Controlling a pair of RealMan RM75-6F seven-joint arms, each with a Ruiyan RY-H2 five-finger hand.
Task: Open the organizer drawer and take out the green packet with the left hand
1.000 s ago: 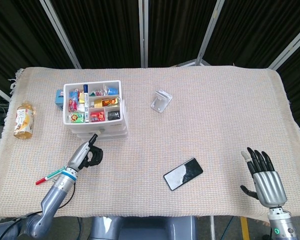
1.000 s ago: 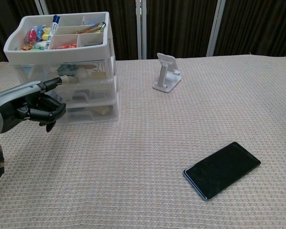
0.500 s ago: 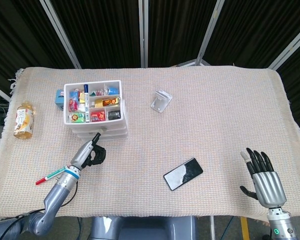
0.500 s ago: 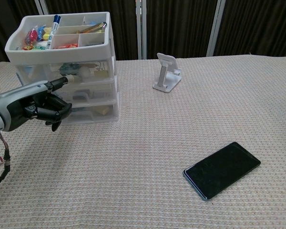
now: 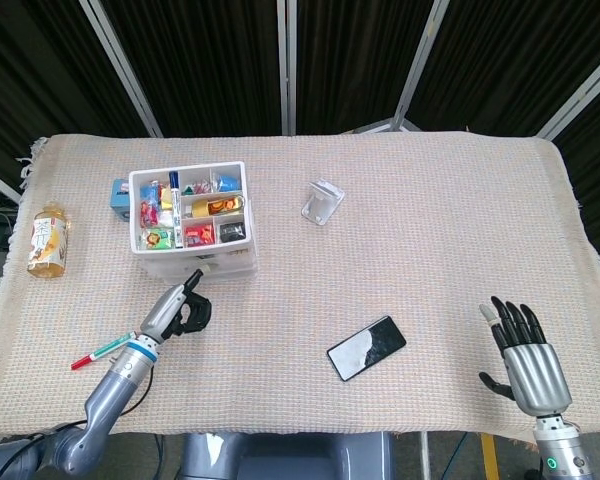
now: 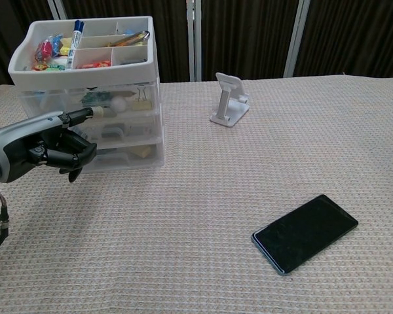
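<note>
The white organizer (image 5: 238, 203) (image 6: 152, 91) stands at the table's back left, with a divided top tray of small items over three clear drawers, all closed. Something greenish (image 6: 95, 99) shows through the top drawer's front. My left hand (image 5: 180, 312) (image 6: 47, 146) is right in front of the drawers. One finger (image 6: 78, 116) stretches out to the top drawer's front while the others are curled in, and it holds nothing. Whether the fingertip touches the drawer I cannot tell. My right hand (image 5: 525, 360) hovers at the front right, fingers spread and empty.
A black phone (image 5: 366, 347) (image 6: 305, 231) lies front of centre. A white phone stand (image 5: 322, 200) (image 6: 228, 99) sits at the back. A tea bottle (image 5: 47, 240) stands at the left edge, and a red-tipped pen (image 5: 100, 352) lies near my left forearm. A blue box (image 5: 119, 194) sits behind the organizer.
My left hand has stayed at the drawer fronts with one finger out. The organizer has shifted slightly to the right. The right hand has stayed put.
</note>
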